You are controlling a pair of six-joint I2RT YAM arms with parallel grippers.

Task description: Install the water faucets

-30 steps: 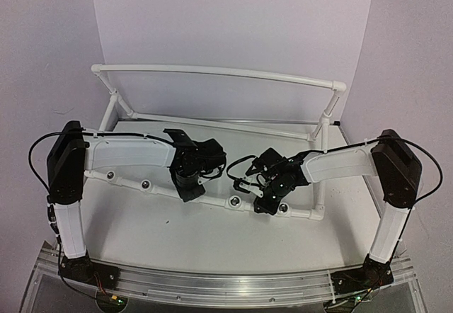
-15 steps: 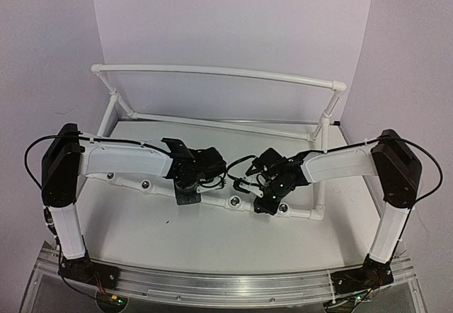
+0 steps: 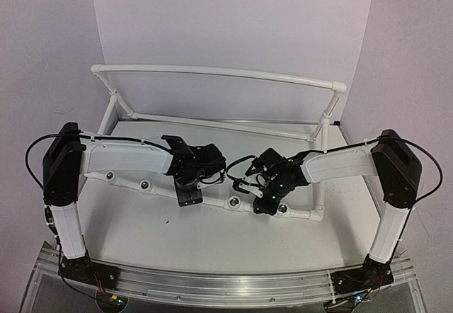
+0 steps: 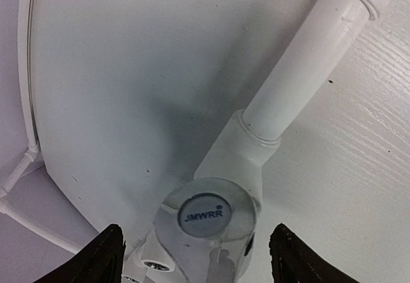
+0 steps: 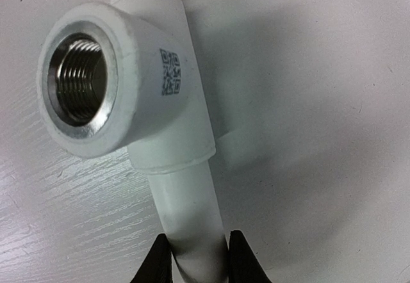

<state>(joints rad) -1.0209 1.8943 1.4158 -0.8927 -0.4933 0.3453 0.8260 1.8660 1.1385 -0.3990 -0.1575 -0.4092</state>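
Observation:
A shiny chrome water faucet with a round grey cap marked JMWRR stands on a white tee of the white pipe frame. My left gripper is open. Its dark fingers stand either side of the faucet with a gap on both sides. In the top view the left gripper hangs over the front pipe and hides the faucet. My right gripper is shut on the front pipe, just below a tee with a bare threaded metal socket; from above, the right gripper sits right of centre.
The pipe frame's back rail stands raised at the rear, with side legs running forward. Round silvery sockets dot the front pipe. A white curved backdrop closes the far side.
The left gripper's jaws have opened and let go of the faucet, which stays on the tee. The left forearm shifted slightly. The right arm has not moved.

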